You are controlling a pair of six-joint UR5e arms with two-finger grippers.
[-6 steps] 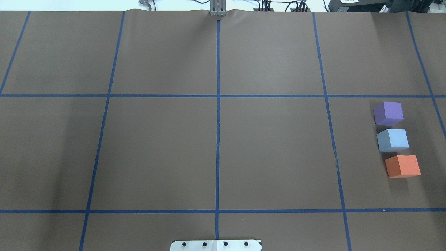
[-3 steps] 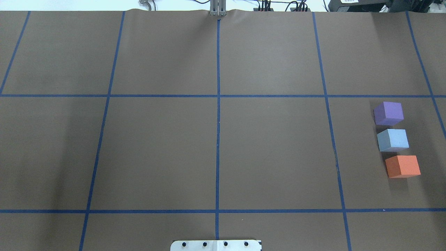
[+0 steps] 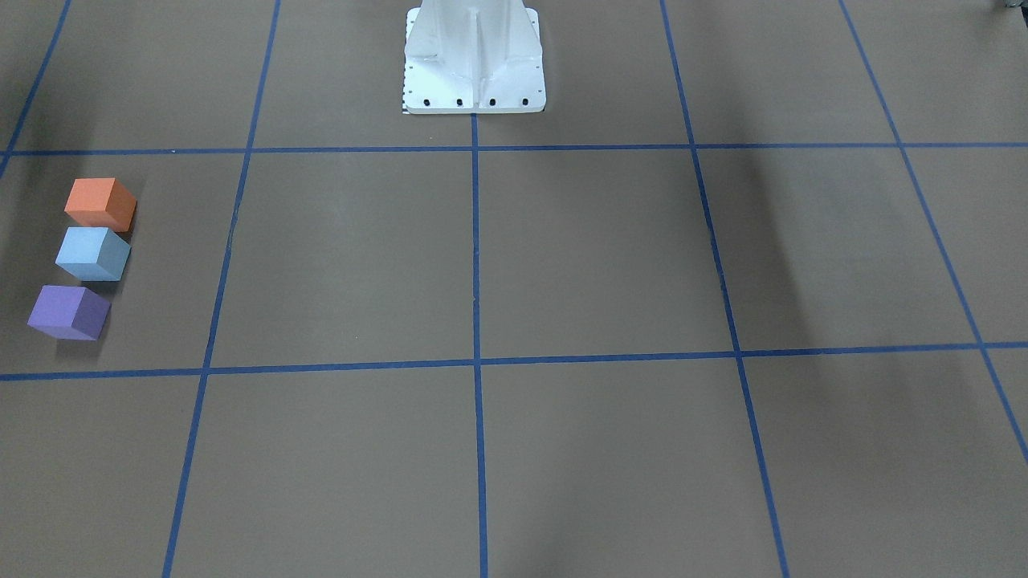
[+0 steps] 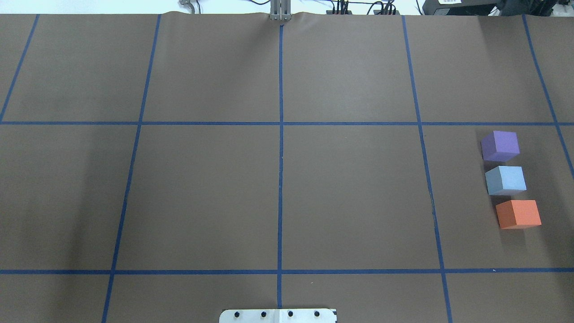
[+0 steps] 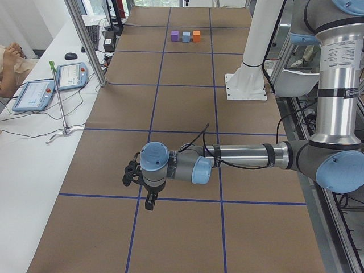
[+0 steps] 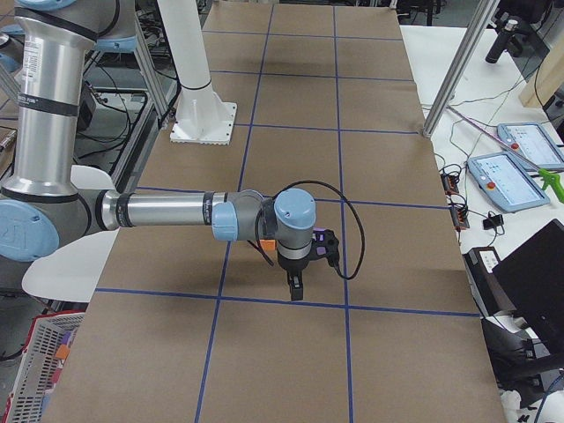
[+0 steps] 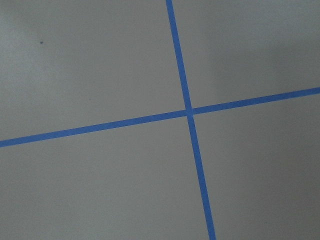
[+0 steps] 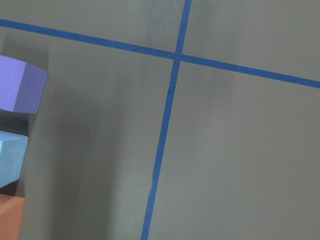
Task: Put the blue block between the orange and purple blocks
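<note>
The blue block (image 4: 506,180) sits on the brown table between the purple block (image 4: 501,146) and the orange block (image 4: 519,214), in a close row at the right. The row also shows in the front view: orange (image 3: 99,204), blue (image 3: 92,253), purple (image 3: 68,312). The right wrist view shows purple (image 8: 20,84), blue (image 8: 11,157) and orange (image 8: 10,217) at its left edge. My left gripper (image 5: 149,202) hangs over the table's far left end. My right gripper (image 6: 295,289) hangs above the table beside the row. I cannot tell whether either is open or shut.
Blue tape lines (image 4: 280,179) divide the table into squares. The white robot base (image 3: 474,72) stands at the near middle edge. A side table with tablets (image 5: 51,85) and metal posts (image 5: 85,40) runs along the far edge.
</note>
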